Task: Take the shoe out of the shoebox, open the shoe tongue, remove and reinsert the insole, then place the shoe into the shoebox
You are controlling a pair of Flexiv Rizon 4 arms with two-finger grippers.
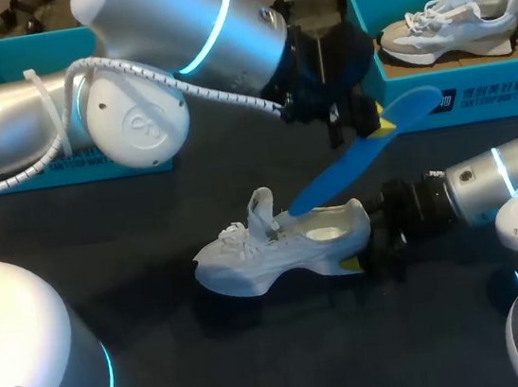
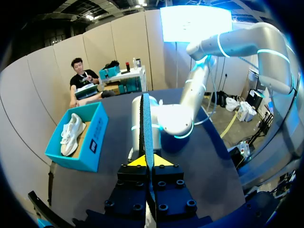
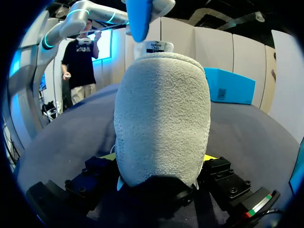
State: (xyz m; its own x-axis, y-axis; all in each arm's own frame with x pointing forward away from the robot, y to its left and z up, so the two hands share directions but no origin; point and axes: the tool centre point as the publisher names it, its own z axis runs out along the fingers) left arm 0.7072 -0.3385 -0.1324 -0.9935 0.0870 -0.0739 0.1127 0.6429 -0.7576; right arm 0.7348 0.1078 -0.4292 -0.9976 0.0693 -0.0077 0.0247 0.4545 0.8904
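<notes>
Left gripper (image 2: 147,161) clamped on long blue insole (image 1: 360,161), right gripper (image 3: 161,159) clasping heel of pale grey shoe (image 1: 276,248)

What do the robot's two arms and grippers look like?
Both the left arm and right arm are rounded silver housings with glowing cyan rings at the joints. A white spiral-wrapped cable runs along the left arm. The left gripper and right gripper have black bolted bodies and yellow fingertips.
</notes>
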